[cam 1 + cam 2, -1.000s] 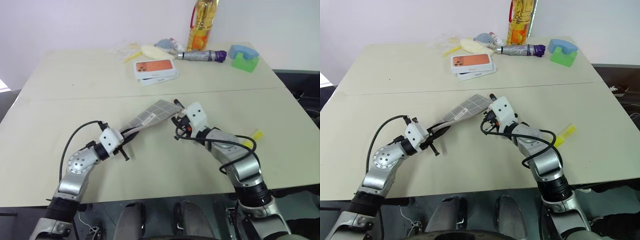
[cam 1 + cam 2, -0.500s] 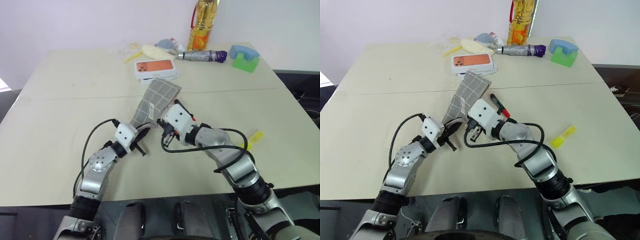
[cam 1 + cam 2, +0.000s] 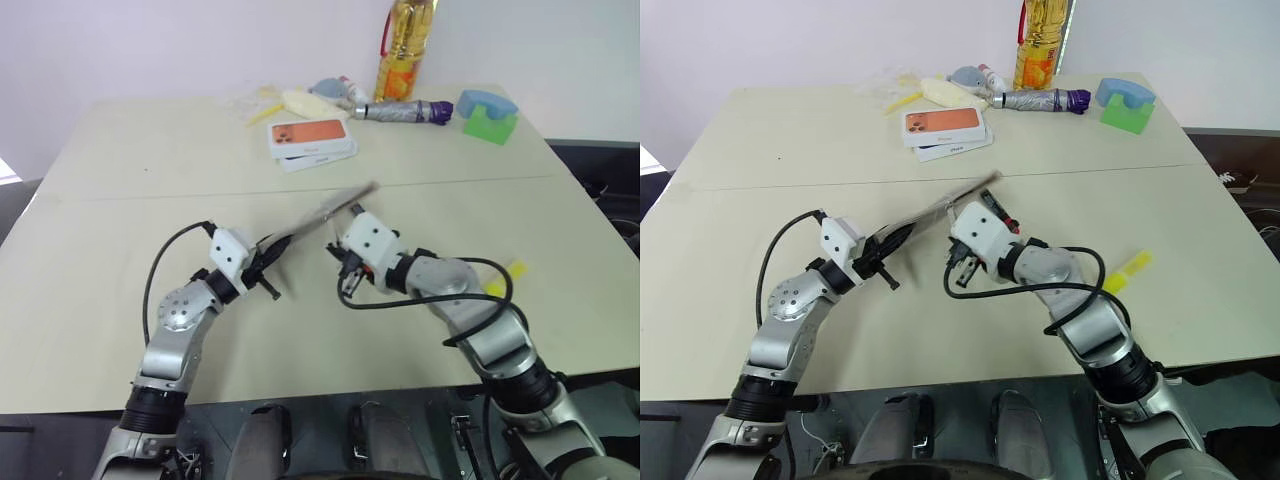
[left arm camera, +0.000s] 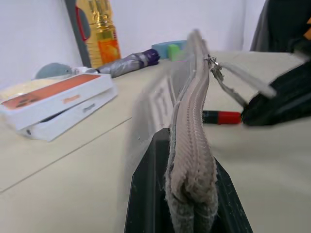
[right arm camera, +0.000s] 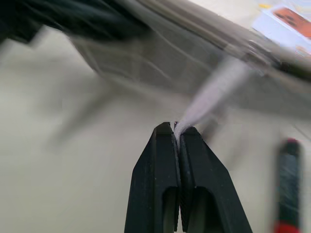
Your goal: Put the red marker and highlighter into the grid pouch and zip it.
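No legible text anywhere (print on orange phone box [image 4: 53,104] unreadable).

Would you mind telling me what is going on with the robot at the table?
The robot holds the grid pouch up off the table, edge-on. Its left claw is shut on one end, and its right claw is shut on the pouch's white pull tab. The red marker and highlighter lie on the table, not yet packed.

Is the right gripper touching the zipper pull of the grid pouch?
Touching. In the right wrist view the right gripper pinches the pale pull strap of the grid pouch.
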`<state>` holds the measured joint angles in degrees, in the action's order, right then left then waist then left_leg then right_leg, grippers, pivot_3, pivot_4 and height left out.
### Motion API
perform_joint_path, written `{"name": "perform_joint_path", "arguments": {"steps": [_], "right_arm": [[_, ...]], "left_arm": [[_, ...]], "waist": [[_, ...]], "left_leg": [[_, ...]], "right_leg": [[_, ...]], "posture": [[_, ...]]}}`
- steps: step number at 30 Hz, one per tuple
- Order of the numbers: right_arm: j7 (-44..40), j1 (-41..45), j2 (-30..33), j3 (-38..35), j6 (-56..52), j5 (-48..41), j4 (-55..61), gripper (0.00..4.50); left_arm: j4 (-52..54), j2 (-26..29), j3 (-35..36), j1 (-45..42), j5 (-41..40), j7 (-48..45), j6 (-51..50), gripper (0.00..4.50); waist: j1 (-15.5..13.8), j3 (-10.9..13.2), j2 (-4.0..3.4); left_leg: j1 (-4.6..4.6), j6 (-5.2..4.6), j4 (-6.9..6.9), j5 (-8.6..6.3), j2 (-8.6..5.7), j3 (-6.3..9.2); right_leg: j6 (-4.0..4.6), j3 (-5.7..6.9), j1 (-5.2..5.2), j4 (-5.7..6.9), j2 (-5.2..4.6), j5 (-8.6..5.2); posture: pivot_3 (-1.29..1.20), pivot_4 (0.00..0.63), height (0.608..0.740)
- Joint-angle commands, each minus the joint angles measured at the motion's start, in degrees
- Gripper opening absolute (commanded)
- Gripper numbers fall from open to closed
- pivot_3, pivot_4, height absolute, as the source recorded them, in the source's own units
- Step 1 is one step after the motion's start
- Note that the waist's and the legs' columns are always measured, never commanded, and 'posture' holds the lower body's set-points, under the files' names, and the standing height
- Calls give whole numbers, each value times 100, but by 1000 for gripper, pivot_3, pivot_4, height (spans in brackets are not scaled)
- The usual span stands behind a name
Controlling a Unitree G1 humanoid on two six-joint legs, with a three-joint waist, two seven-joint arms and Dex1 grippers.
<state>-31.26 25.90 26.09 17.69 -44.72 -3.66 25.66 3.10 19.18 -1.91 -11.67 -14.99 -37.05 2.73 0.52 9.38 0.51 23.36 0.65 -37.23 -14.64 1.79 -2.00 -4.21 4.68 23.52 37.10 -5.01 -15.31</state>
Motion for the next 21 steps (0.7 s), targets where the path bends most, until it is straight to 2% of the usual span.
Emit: {"name": "perform_joint_path", "arguments": {"steps": [1,13,21], "right_arm": [[-84,55,-19,-9,106,-67,167,61],[-247,318,-471,774,-111,-46,509,61],[-521,594,-311,1099,-8,74,476,61]], "left_arm": [[283,-28,39,-31,-73,20,10,0],[-86,-593,-516,-285,658,440,300,0],[-506,-898,-693,-510,983,650,549,0]], "waist": [[1,0,0],[-10,0,0],[-5,0,1]], "left_leg": [[0,0,0,0,0,0],[0,0,-2,0,-4,2],[0,0,-3,0,-7,4]], "right_leg": [[0,0,0,0,0,0],[0,0,-2,0,0,0],[0,2,-2,0,2,0]], "posture": [[0,150,740],[0,150,740],[0,150,740]]}}
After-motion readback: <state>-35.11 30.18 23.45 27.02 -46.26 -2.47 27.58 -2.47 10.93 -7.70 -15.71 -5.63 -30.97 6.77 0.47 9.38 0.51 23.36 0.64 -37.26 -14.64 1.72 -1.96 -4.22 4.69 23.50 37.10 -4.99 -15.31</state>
